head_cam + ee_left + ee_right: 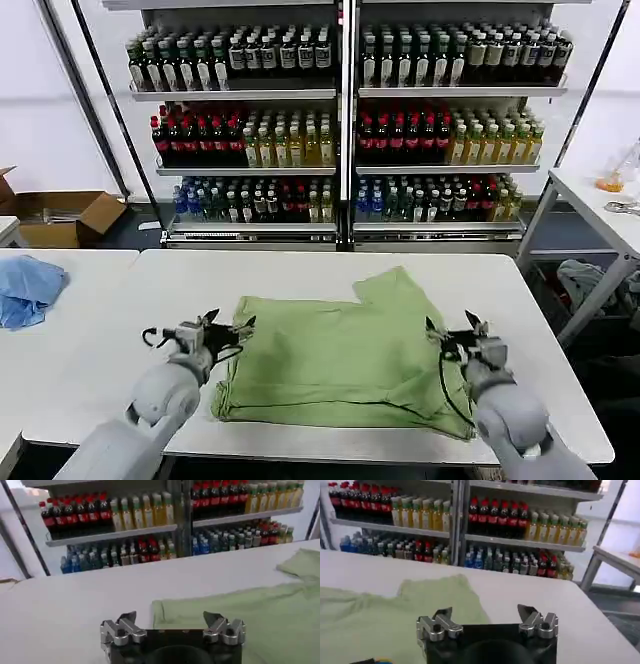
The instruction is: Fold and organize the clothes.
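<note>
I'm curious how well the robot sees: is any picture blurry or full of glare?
Head view: even light, soft shadows under the polo shirt and both arms, bottles fairly crisp. Left wrist view: left claw sharp, the shelves behind soft and hazy. Right wrist view: right claw sharp, background bottles slightly soft; no strong glare.

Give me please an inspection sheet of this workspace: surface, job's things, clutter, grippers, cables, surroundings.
Surface: white table.
Job's things: light green shirt lying partly folded, one sleeve toward the shelves.
Clutter: light blue cloth on the neighbouring table.
Grippers: left gripper open at the shirt's left edge; right gripper open at its right edge.
Cables: black cable along the right wrist.
Surroundings: bottle shelves, cardboard box.
</note>
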